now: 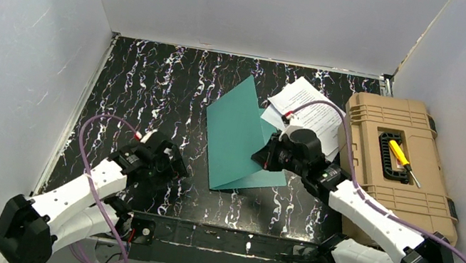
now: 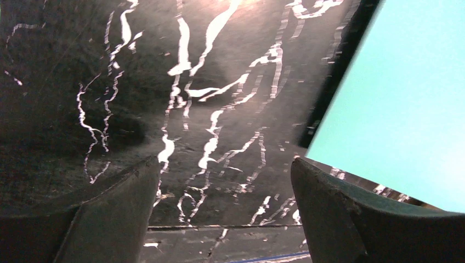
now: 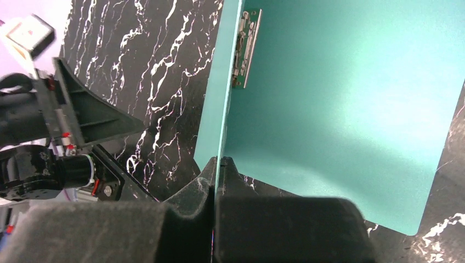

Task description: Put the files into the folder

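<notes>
- The folder sits half open on the black marbled table, with one cover standing up.
- The right gripper is pinched tight on the edge of that raised cover, and a metal clip shows inside by the fold.
- The left gripper hangs just left of the folder, fingers spread wide and holding nothing.
- The papers lie behind the folder's right side, between it and a tan toolbox.
</notes>
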